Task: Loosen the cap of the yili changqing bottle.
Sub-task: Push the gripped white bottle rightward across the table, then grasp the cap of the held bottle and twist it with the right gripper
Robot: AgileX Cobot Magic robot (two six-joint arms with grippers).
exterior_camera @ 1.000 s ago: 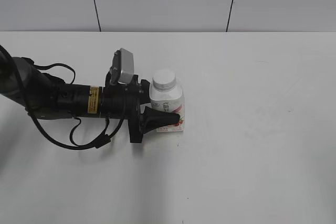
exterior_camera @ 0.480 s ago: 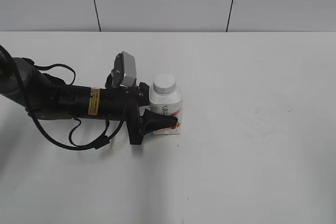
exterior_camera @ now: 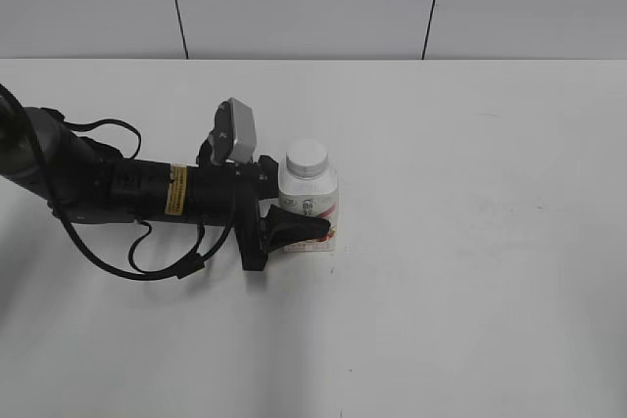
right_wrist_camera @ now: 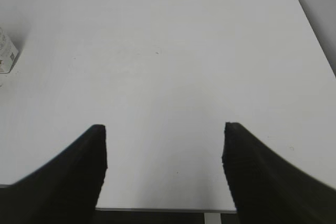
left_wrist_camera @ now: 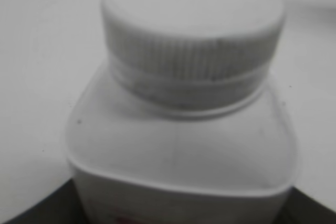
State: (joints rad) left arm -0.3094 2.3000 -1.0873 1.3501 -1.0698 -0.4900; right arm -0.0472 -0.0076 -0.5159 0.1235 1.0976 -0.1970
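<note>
Small white squarish plastic bottle (exterior_camera: pixel 310 201) with pink-red label upright on white table (exterior_camera: pixel 470 242), ribbed white screw cap (exterior_camera: pixel 308 157) on, left gripper (exterior_camera: pixel 294 212) clamped around bottle's body, right gripper (right_wrist_camera: pixel 164 148) spread apart over bare table, holding nothing
</note>
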